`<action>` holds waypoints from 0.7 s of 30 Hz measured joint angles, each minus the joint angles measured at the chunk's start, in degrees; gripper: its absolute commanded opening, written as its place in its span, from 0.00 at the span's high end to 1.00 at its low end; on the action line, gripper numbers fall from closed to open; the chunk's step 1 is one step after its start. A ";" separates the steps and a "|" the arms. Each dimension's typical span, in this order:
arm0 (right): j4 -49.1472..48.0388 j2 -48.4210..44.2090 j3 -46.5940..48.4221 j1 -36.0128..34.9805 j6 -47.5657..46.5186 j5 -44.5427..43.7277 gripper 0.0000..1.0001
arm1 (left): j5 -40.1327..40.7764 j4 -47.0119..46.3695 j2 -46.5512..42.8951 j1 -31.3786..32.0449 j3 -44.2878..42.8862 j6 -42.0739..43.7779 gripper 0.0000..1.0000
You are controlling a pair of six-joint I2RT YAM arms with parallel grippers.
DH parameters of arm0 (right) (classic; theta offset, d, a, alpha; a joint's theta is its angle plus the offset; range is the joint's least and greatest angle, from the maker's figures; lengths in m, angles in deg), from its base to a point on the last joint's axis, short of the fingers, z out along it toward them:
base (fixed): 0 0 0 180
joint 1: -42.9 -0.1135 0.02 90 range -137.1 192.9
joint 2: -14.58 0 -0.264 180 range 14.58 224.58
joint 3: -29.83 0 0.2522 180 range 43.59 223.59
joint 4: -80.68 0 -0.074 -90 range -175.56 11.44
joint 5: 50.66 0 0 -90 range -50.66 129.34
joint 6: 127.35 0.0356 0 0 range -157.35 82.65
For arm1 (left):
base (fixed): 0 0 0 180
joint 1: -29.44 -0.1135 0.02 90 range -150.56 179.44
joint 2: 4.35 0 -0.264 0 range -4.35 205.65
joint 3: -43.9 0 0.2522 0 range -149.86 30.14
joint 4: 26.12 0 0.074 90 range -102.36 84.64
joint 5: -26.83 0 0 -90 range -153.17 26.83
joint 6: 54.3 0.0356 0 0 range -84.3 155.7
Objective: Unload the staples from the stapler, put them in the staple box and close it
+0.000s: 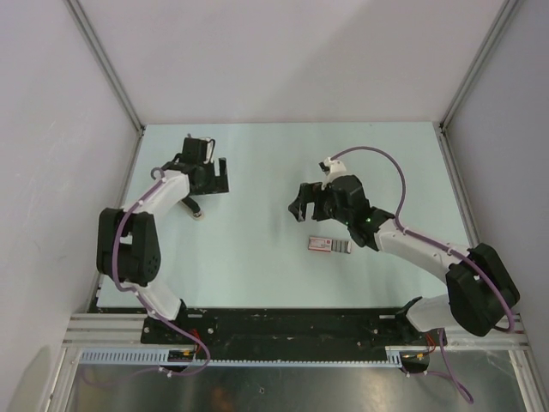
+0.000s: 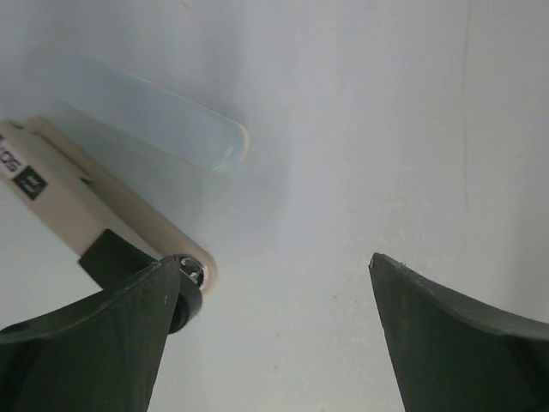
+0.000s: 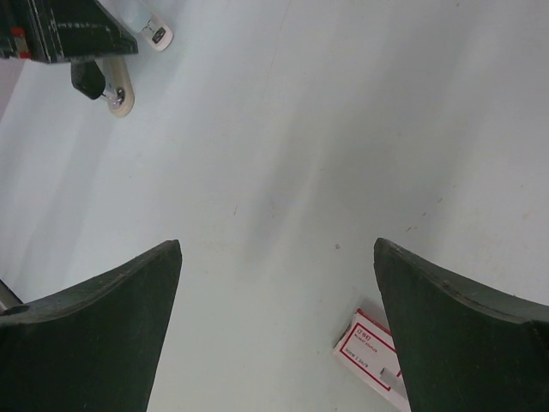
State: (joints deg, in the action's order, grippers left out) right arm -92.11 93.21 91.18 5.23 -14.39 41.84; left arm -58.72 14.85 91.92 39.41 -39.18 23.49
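Fingers of the left gripper (image 2: 279,264) stand wide apart over the pale table (image 2: 403,129), holding nothing. The stapler (image 2: 94,206) lies on the table at the tip of this gripper's left finger. Its cream arm ends in a rounded, pinned tip just beside that finger, and a dark inner part shows under it. Whether finger and stapler touch cannot be told from the wrist view. A pale blue translucent piece (image 2: 163,116) lies beyond the cream arm, running roughly alongside it. The stapler's channel faces away from every camera, so what it holds is not visible.

The right gripper (image 3: 276,247) is also spread wide and holds nothing, hovering over the middle of the table, well apart from the stapler. Just beside its right finger lies a flat pink-and-white box (image 3: 364,348), which looks partly open. In the top view, short grey strips, probably the staples (image 1: 341,247), lie in a row in the box's right half, though they are too small to be sure.
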 measured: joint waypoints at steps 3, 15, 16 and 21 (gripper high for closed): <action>-0.04 -0.15 -0.26 -0.02 -0.57 0.20 0.01 | 1.51 0.44 0.98 -1.16 -1.55 -1.18 0.01; -2.21 -0.42 -1.84 0.02 -2.43 2.27 0.01 | 4.57 0.94 9.27 -4.24 -7.58 -4.55 0.01; -2.29 -0.33 -1.84 0.02 -2.58 2.51 0.01 | 4.57 1.18 9.79 -4.44 -7.93 -4.83 0.01; -3.30 0.46 -1.95 0.04 -3.61 3.04 0.01 | 4.52 1.77 12.57 -5.66 -9.46 -5.90 0.01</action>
State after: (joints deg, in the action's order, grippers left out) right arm -95.41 93.67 89.24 5.27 -17.99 44.88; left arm -54.19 16.62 104.49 33.75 -48.64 17.59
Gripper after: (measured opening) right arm 0.992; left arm 0.994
